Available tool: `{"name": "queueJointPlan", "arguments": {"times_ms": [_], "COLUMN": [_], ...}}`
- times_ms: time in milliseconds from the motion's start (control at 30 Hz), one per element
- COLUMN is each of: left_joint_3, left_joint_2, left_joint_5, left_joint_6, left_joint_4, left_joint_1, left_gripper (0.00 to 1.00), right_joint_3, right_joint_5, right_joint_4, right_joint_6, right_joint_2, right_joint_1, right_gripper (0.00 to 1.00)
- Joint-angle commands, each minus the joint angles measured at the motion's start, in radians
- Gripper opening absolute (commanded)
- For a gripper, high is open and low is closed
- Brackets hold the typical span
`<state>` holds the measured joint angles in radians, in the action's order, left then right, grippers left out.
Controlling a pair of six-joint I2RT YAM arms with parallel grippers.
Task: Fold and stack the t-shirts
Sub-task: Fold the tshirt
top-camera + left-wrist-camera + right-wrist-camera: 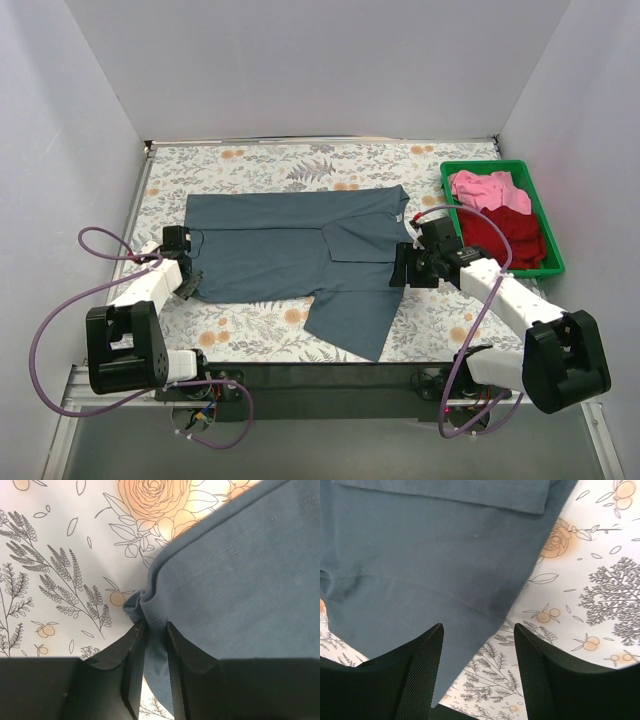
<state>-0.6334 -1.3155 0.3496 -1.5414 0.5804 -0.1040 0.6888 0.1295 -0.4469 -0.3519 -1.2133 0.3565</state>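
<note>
The slate blue-grey t-shirt [300, 250] lies spread on the floral table, partly folded, with one flap hanging toward the near edge. My left gripper [190, 282] is shut on its near left corner; the left wrist view shows the cloth [240, 575] bunched and pinched between the fingers [132, 650]. My right gripper [402, 268] is open and empty just above the shirt's right edge [420, 565], its fingers [420, 670] apart over cloth and table. The pink t-shirt [487, 188] and dark red t-shirt [510, 235] lie crumpled in the bin.
A green plastic bin [548, 240] stands at the right of the table. White walls enclose the left, back and right. The floral tablecloth [260, 335] shows bare around the shirt.
</note>
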Motion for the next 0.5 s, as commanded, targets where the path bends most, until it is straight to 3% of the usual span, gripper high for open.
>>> {"name": "queueJointPlan", "arguments": {"times_ms": [0, 200, 467], "left_joint_3": [0.017, 0.032, 0.026], "left_joint_2": [0.01, 0.07, 0.061], "left_joint_5": [-0.05, -0.08, -0.084], "left_joint_6": [0.003, 0.02, 0.03], "left_joint_4": [-0.007, 0.001, -0.005], "left_joint_1": [-0.003, -0.003, -0.005], "left_gripper": [0.22, 0.21, 0.11], "right_joint_3": [-0.024, -0.058, -0.074], "right_joint_5": [-0.031, -0.082, -0.061], "right_joint_4": [0.004, 0.017, 0.108], "right_joint_6": [-0.077, -0.14, -0.186], "right_joint_2": [-0.005, -0.02, -0.095], "right_joint_1": [0.021, 0.024, 0.022], "right_gripper": [0.54, 0.47, 0.44]}}
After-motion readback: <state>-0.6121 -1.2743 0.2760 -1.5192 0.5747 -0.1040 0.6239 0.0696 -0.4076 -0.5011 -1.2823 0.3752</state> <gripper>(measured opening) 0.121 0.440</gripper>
